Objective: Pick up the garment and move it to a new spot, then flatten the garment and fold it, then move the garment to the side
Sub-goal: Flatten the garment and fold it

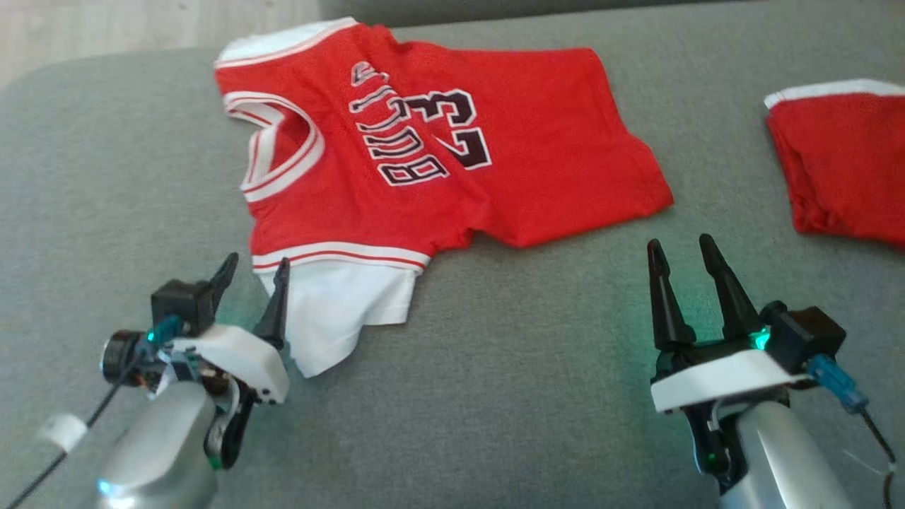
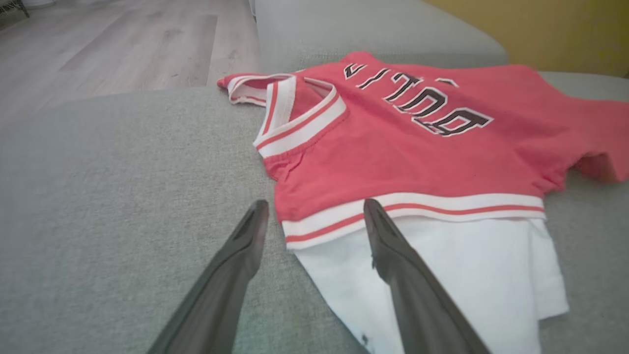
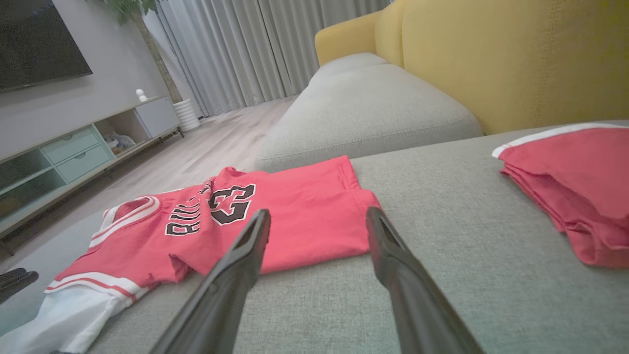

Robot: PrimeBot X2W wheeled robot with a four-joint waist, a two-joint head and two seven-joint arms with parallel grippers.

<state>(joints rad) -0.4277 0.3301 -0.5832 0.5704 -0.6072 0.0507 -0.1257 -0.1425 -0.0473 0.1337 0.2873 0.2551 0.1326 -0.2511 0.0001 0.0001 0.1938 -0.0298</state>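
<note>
Red jersey [image 1: 424, 141] lies spread on the grey sofa cushion [image 1: 495, 396], its length running left to right ahead of both arms. The left gripper [image 1: 258, 261], spread wide and empty, is nearer, with one finger over the white sleeve [image 1: 339, 311]. The right gripper [image 1: 680, 242], also parted and empty, sits just short of the jersey's near corner.

Head camera looks down; both wrist cameras skim low (sharing the jersey [image 1: 537, 92]).

Jersey [image 1: 424, 212] on the sofa cushion [image 1: 495, 396], second garment [image 1: 841, 162] well apart to its right
</note>
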